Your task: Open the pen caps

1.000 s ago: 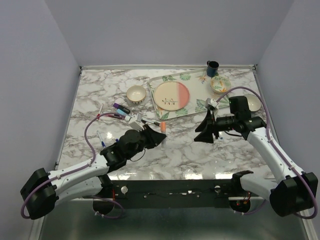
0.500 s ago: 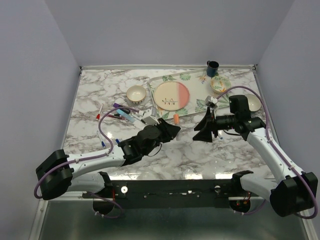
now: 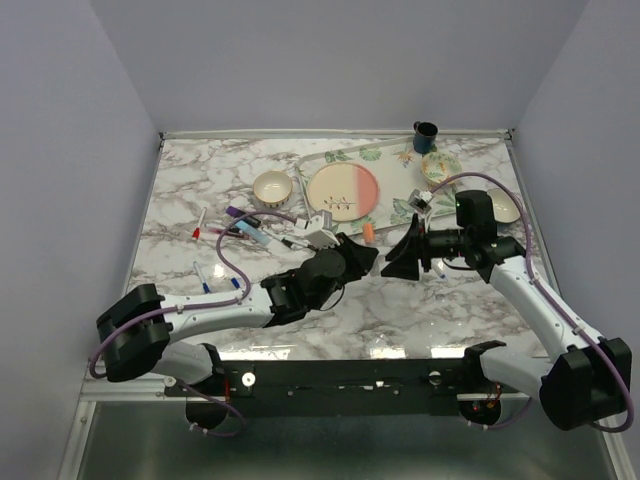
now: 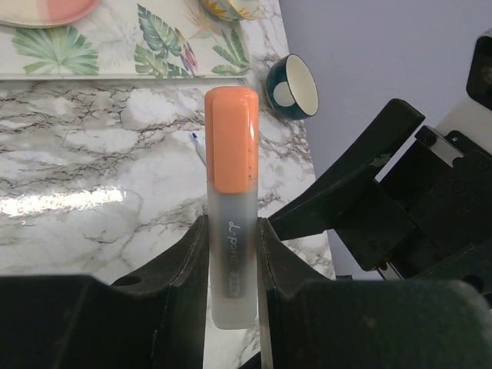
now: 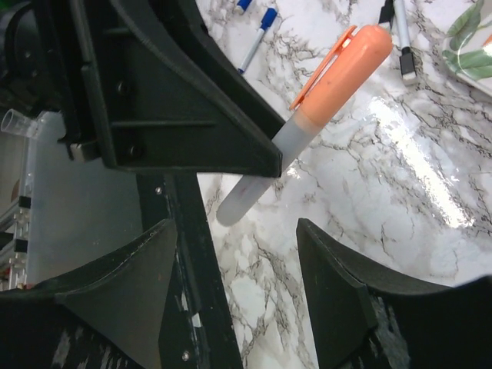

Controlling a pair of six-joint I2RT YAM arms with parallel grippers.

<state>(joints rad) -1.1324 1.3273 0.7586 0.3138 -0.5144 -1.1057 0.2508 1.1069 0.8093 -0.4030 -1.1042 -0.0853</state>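
Presently: frosted pen (image 4: 231,269) held, orange cap (image 4: 231,138) on.
Loose pens (image 3: 245,228) lie left on table (image 3: 400,310); left pincer (image 4: 231,234) clamps the frosted pen's barrel above mid-table; right pincer (image 5: 231,277) gapes wide just beside, not touching it.

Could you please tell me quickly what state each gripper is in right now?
Left gripper: closed on the orange-capped pen, cap on.
Right gripper: open, holding nothing.
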